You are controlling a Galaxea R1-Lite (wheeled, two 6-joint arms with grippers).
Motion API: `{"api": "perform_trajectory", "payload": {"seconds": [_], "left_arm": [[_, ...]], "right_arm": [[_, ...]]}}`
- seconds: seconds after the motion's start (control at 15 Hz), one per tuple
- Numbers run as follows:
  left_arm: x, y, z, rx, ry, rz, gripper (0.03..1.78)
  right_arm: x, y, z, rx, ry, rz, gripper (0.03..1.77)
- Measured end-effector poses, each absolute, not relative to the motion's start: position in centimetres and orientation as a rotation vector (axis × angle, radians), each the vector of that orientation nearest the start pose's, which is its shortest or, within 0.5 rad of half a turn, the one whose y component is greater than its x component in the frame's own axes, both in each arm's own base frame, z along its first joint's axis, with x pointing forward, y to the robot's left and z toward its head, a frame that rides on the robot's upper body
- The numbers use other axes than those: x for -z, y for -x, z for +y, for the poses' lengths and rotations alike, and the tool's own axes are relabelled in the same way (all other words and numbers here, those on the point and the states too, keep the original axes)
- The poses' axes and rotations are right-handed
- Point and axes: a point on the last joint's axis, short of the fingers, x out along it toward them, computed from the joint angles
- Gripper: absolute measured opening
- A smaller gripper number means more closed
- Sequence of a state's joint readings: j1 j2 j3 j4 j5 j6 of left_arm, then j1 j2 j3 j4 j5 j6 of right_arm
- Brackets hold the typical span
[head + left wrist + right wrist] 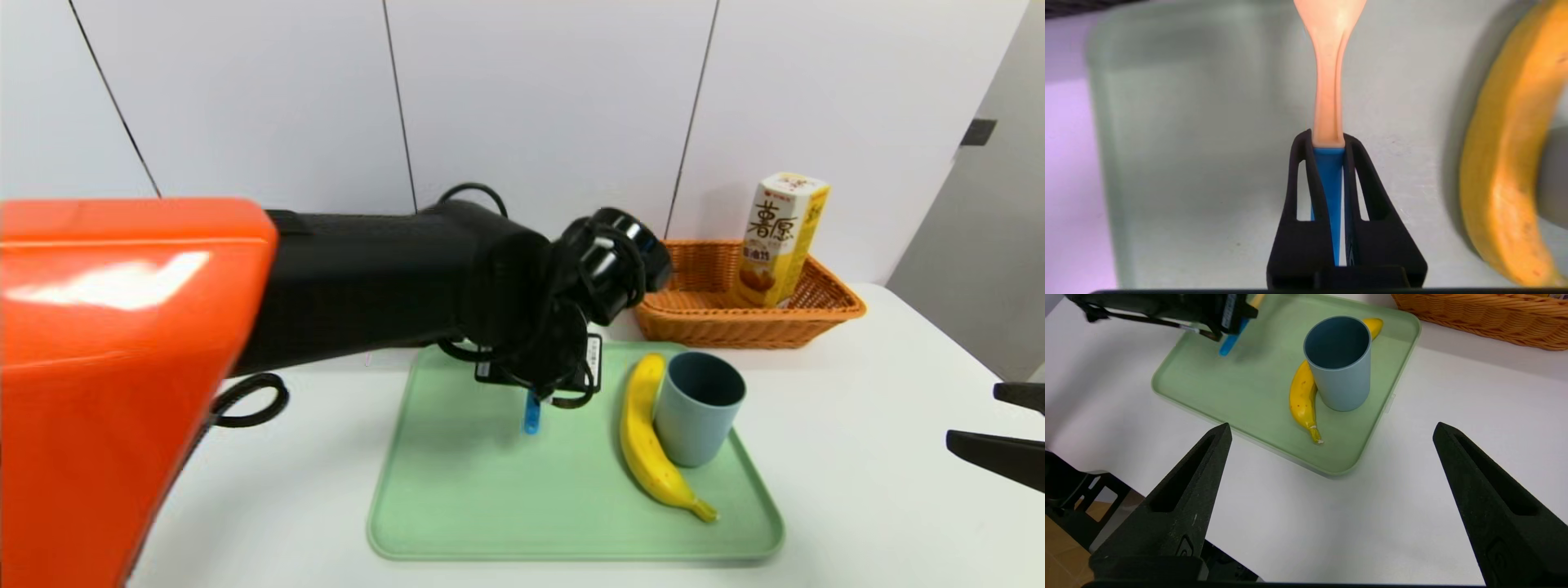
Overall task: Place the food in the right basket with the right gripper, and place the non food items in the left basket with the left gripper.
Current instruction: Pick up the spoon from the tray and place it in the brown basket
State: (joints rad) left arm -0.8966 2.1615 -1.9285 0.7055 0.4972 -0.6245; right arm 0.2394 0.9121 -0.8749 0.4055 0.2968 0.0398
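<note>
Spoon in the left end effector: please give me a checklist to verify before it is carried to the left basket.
1. Grip: left end effector shut on the spoon at the handle: ok.
2. Spoon off the tray: seems lifted, blue tip hangs above it: ok.
3. Banana and cup apart from the spoon: ok.
4. Left basket position: edge in view behind the tray, at the left: ok.
5. Right end effector open, away over the table: ok.
6. Snack box in the right basket: ok.

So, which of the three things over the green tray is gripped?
The spoon: the left gripper is shut on its blue handle. The banana and cup sit untouched.
</note>
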Motion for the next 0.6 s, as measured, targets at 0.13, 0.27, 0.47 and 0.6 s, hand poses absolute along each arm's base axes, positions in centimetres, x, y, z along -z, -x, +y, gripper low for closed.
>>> {"api": "perform_trajectory", "payload": {"seconds": [0.13,0.27,0.47,0.6], "left_arm": [[-23.9,-25.7,-29.9,0.16,0.018,0.726,0.14],[-27.4,-25.0,-27.3,0.178,0.038,0.656,0.14],[-30.5,-26.1,-23.1,0.12,0.062,0.581,0.14],[-31.4,-27.8,-20.0,0.041,0.091,0.55,0.14]], "right_arm": [[-26.3,-8.1,2.6,-0.519,-0.051,0.455,1.7],[-26.3,-8.0,2.6,-0.52,-0.051,0.453,1.7],[-26.3,-8.0,2.6,-0.519,-0.051,0.452,1.7],[-26.3,-8.0,2.6,-0.52,-0.051,0.452,1.7]]}}
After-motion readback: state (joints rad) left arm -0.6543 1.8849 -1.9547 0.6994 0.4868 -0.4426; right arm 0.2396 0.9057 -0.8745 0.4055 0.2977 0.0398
